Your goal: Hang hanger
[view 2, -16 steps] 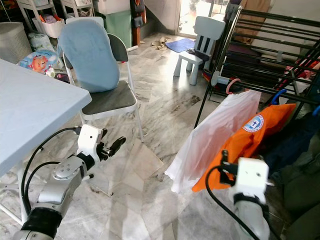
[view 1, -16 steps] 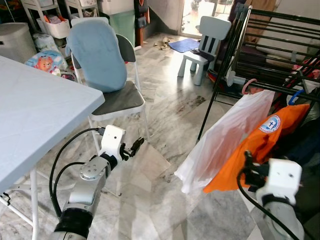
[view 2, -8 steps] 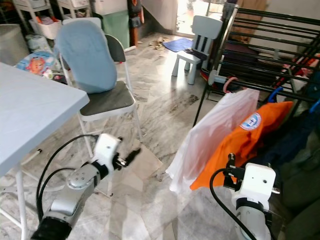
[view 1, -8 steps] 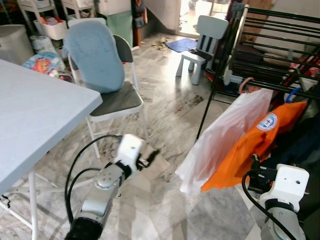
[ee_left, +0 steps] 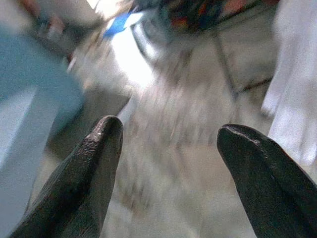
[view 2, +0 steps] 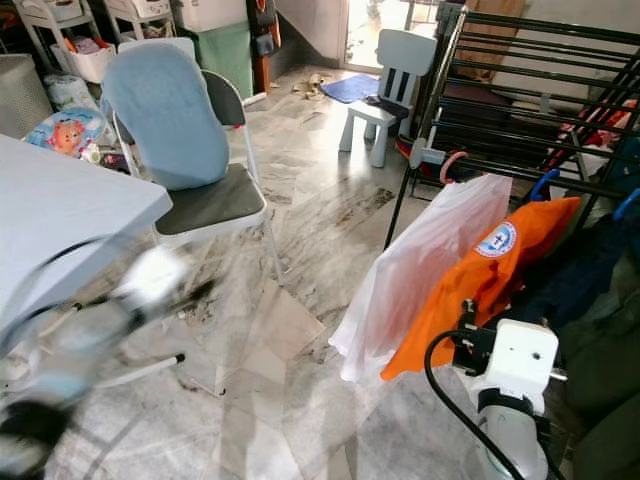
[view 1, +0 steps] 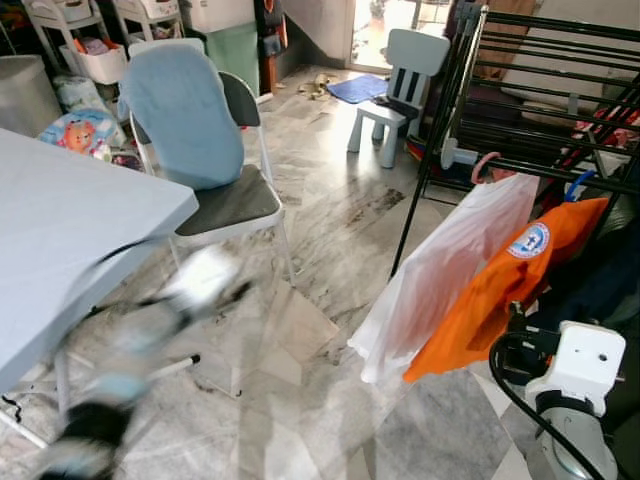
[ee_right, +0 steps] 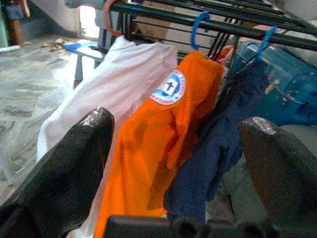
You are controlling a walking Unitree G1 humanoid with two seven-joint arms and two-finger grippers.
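Overhead at two o'clock, the black rack [view 1: 560, 60] carries a white garment [view 1: 450, 270], an orange shirt [view 1: 510, 290] on a blue hanger [ee_right: 199, 26], then navy cloth [ee_right: 218, 144]. Right hand [ee_right: 178, 148] gapes empty before them; blurred left hand [ee_left: 168, 163] likewise apart.

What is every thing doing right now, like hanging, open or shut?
White shirt: hanging from the black metal drying rack on a pink hanger.
Orange shirt with round badge: hanging on a blue hanger.
Dark blue garment: hanging on a blue hanger.
Right gripper: open, empty, facing the clothes.
Left gripper: open, empty, blurred.
Grey folding chair: unfolded, light blue cushion against its back.
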